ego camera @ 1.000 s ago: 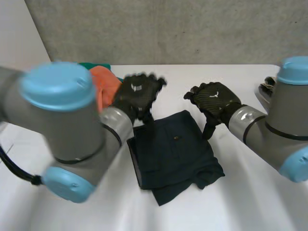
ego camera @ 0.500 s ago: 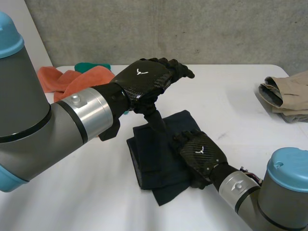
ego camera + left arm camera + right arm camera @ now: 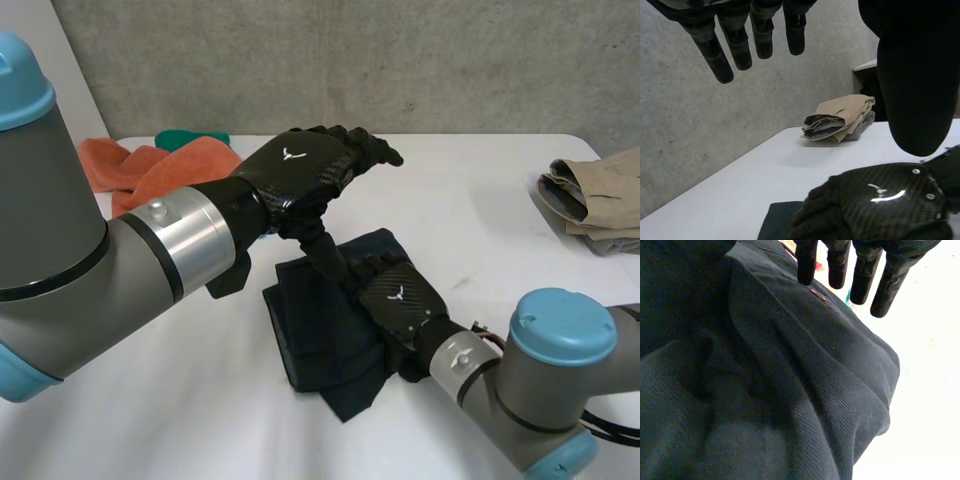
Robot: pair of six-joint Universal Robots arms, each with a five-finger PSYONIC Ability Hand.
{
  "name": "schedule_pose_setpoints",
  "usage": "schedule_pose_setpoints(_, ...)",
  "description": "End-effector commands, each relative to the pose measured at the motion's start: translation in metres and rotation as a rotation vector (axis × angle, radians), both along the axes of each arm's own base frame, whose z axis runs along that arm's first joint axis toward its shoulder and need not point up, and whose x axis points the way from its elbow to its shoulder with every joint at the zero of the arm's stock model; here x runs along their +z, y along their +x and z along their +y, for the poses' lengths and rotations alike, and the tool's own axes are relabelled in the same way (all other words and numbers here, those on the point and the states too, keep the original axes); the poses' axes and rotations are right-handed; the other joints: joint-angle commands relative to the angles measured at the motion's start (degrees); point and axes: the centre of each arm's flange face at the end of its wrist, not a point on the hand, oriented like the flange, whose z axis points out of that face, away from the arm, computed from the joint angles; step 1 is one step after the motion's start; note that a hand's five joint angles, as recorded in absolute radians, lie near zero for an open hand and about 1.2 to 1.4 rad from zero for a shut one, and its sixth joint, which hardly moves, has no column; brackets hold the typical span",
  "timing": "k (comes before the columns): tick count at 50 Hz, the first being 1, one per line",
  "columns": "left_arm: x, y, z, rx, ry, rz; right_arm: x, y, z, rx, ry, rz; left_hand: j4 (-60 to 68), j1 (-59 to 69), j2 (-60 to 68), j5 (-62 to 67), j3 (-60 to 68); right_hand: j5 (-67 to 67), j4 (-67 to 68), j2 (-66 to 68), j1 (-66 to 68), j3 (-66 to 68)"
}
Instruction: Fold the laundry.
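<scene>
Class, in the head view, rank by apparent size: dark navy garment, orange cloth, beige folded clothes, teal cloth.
1. dark navy garment, though partly covered.
2. orange cloth and beige folded clothes: alike, both only partly seen, so unranked.
3. teal cloth, smallest.

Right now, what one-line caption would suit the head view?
Left hand hovers open above the dark folded garment, right hand closing on its edge; orange cloth and tan clothes lie aside.

Left hand (image 3: 300, 170) hovers over dark garment (image 3: 315, 335), crowding right hand (image 3: 397, 302); table (image 3: 480, 200) toward beige pile (image 3: 597, 196) apparently free.
</scene>
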Motion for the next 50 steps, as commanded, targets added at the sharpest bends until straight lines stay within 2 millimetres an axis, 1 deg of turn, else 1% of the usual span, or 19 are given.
schedule_pose_setpoints(1,-0.002,0.0,0.001,-0.001,0.005,-0.004,-0.002,0.012,-0.016,0.002,-0.023,-0.012,-1.22,-1.82,-1.32,-0.97,-1.52,16.09,14.43,16.52,19.84,17.08)
schedule_pose_setpoints(3,-0.002,0.0,0.001,-0.001,0.005,-0.004,0.0,0.014,-0.019,0.001,-0.031,-0.019,-1.06,-1.66,-1.15,-0.81,-1.35,24.53,22.87,24.95,28.27,25.52)
schedule_pose_setpoints(4,-0.002,0.0,0.001,-0.001,0.005,-0.004,0.002,0.016,-0.022,0.003,-0.042,-0.025,-1.06,-1.66,-1.15,-0.81,-1.35,35.23,33.57,35.66,38.97,36.22)
schedule_pose_setpoints(7,-0.002,0.001,0.001,-0.001,0.006,-0.005,0.004,0.019,-0.028,0.002,-0.054,-0.038,-1.06,-1.66,-1.15,-0.81,-1.35,52.11,50.45,52.53,55.85,53.1)
schedule_pose_setpoints(8,-0.002,0.001,0.0,0.002,0.004,-0.004,0.006,0.022,-0.033,0.001,-0.063,-0.046,-1.06,-1.66,-1.15,-0.81,-1.35,60.15,58.49,60.58,63.9,61.15)
schedule_pose_setpoints(10,-0.001,0.001,0.001,0.002,0.003,-0.004,0.009,0.025,-0.039,0.0,-0.077,-0.055,-1.06,-1.66,-1.15,-0.81,-1.35,66.71,65.05,67.13,70.45,67.7)
schedule_pose_setpoints(15,0.0,0.002,-0.001,0.006,-0.001,-0.001,0.015,0.031,-0.056,-0.006,-0.112,-0.076,-0.89,-1.49,-0.99,-0.64,-1.19,66.74,65.08,67.16,70.48,67.73)
schedule_pose_setpoints(19,0.004,0.004,-0.002,0.014,-0.008,0.006,0.027,0.038,-0.073,-0.014,-0.159,-0.103,-0.89,-1.49,-0.98,-0.64,-1.19,66.74,65.08,67.16,70.48,67.73)
schedule_pose_setpoints(22,0.003,0.005,-0.003,0.017,-0.007,0.005,0.034,0.033,-0.084,-0.033,-0.166,-0.103,-0.72,-1.32,-0.82,-0.47,-1.02,66.74,65.08,67.16,70.48,67.73)
schedule_pose_setpoints(24,0.003,0.005,-0.002,0.019,-0.005,0.003,0.035,0.027,-0.088,-0.049,-0.146,-0.092,-0.72,-1.32,-0.82,-0.47,-1.02,48.4,46.74,48.82,52.14,49.39)
schedule_pose_setpoints(26,0.002,0.006,-0.002,0.019,-0.003,0.002,0.032,0.023,-0.086,-0.047,-0.092,-0.068,-0.72,-1.32,-0.82,-0.47,-1.02,29.38,27.72,29.81,33.13,30.37)
schedule_pose_setpoints(33,0.001,0.007,-0.001,0.019,0.001,0.0,0.02,0.02,-0.081,-0.041,-0.028,-0.034,-0.89,-1.49,-0.98,-0.64,-1.19,22.39,20.74,22.82,26.14,23.39)
schedule_pose_setpoints(34,0.001,0.007,-0.001,0.019,0.001,0.0,0.015,0.02,-0.081,-0.041,-0.019,-0.028,-0.89,-1.49,-0.98,-0.64,-1.19,21.06,19.4,21.48,24.8,22.05)
schedule_pose_setpoints(40,0.0,0.007,-0.001,0.019,0.006,-0.002,0.011,0.017,-0.084,-0.048,-0.016,-0.021,-0.89,-1.49,-0.98,-0.64,-1.19,14.99,13.33,15.42,18.73,15.98)
schedule_pose_setpoints(44,-0.001,0.007,-0.001,0.019,0.007,-0.003,0.012,0.018,-0.085,-0.048,-0.018,-0.025,-1.06,-1.66,-1.15,-0.81,-1.35,16.66,15.0,17.08,20.4,17.65)
schedule_pose_setpoints(46,-0.001,0.007,-0.001,0.019,0.007,-0.003,0.009,0.018,-0.086,-0.048,-0.016,-0.021,-1.06,-1.66,-1.15,-0.81,-1.35,25.2,23.54,25.63,28.94,26.19)
schedule_pose_setpoints(48,-0.001,0.007,-0.001,0.019,0.007,-0.003,0.003,0.019,-0.087,-0.048,-0.012,-0.013,-1.06,-1.66,-1.15,-0.81,-1.35,38.96,37.3,39.38,42.7,39.95)
schedule_pose_setpoints(49,-0.001,0.007,-0.001,0.019,0.007,-0.003,0.002,0.021,-0.089,-0.047,-0.015,-0.014,-0.89,-1.49,-0.99,-0.64,-1.19,53.53,51.87,53.95,57.27,54.52)
schedule_pose_setpoints(50,-0.001,0.007,-0.001,0.019,0.007,-0.003,0.002,0.021,-0.09,-0.047,-0.018,-0.017,-1.05,-1.65,-1.15,-0.8,-1.35,62.0,60.34,62.42,65.74,62.99)
